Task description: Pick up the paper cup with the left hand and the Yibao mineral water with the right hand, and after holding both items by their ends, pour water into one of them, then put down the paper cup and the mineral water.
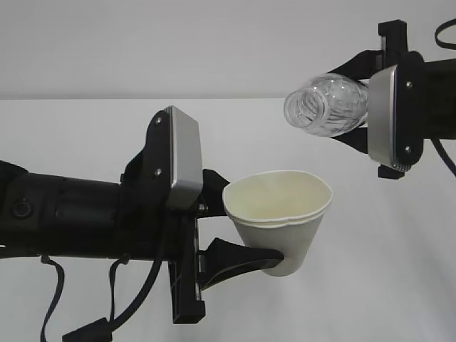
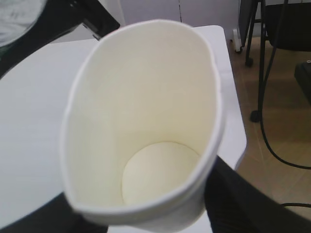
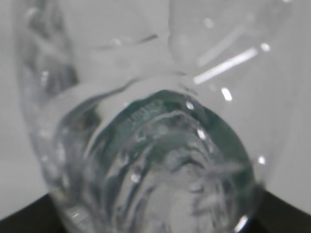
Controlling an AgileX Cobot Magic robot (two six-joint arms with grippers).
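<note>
White and slightly squashed out of round, the paper cup is held up off the table by the left hand, whose black fingers pinch it low on its wall, one finger showing under the base side and the other behind the rim; the cup stands nearly upright with its mouth open toward the camera, and its rim is pushed into a wavy oval by the squeeze. From the left wrist view the cup fills the picture, its pale yellowish inside and round bottom look dry and bare, and dark finger parts show at the lower corners beside it. Up and to the right in the exterior view, the right hand grips the Yibao mineral water by its base end, the clear ribbed bottle lying almost level with its uncapped neck pointing left and a little downward; the neck sits above the right half of the cup's rim, apart from it, and no stream of water can be made out between them. The right wrist view is nearly all blurred bottle, seen along its length, with a greenish tint near the middle and black finger edges at the bottom corners, so the jaws are closed on the bottle's sides. Both grey rectangular pads on the wrists face the camera
</note>
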